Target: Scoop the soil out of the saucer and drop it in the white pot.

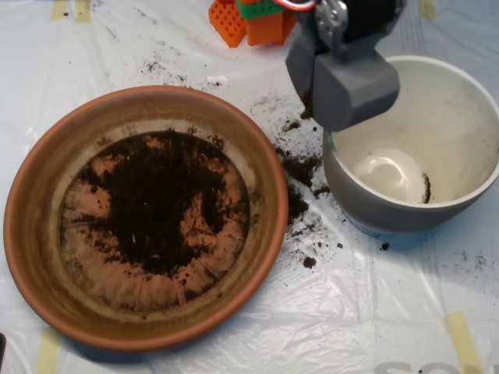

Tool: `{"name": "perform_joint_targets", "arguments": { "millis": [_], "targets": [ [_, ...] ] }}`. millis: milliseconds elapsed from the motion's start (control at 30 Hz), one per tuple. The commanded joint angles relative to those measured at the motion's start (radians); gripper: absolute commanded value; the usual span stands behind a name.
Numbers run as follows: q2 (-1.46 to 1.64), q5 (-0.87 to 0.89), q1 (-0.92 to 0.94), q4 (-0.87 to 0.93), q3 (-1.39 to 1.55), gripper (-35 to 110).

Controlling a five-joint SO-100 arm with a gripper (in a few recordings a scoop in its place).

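- The saucer (146,216) lies well to the lower left of the scoop, its rim running close to the picture's left edge and its bottom rim near the lower edge.
- The soil (156,201) sits as a dark patch in the middle of the saucer floor, with a bare ridged ring between it and the wall except at the top.
- Between saucer rim and pot, just below and left of the scoop, spilled crumbs (300,167) lie on the plastic-covered table (312,319); this gap is narrow.
- Orange blocks (253,22) stand at the top edge, left of the scoop.
- The scoop (343,78) hangs over the upper left rim of the pot; whether its jaws are apart or closed cannot be told from above.
- The pot (437,140) lies to the right of and below the scoop, its right side cut by the picture's edge, a small streak of soil low on its inner wall.
- Open table spreads below the pot.
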Motion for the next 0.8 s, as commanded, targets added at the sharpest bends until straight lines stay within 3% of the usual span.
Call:
{"name": "perform_joint_targets", "arguments": {
  "millis": [0, 233, 767],
  "targets": [
    [-0.006, -0.020, -0.087, 0.008, -0.069, 0],
    [-0.083, -0.025, -0.195, -0.008, -0.067, 0],
    [-0.044, -0.021, -0.179, -0.005, -0.052, 25]
  ]
}}
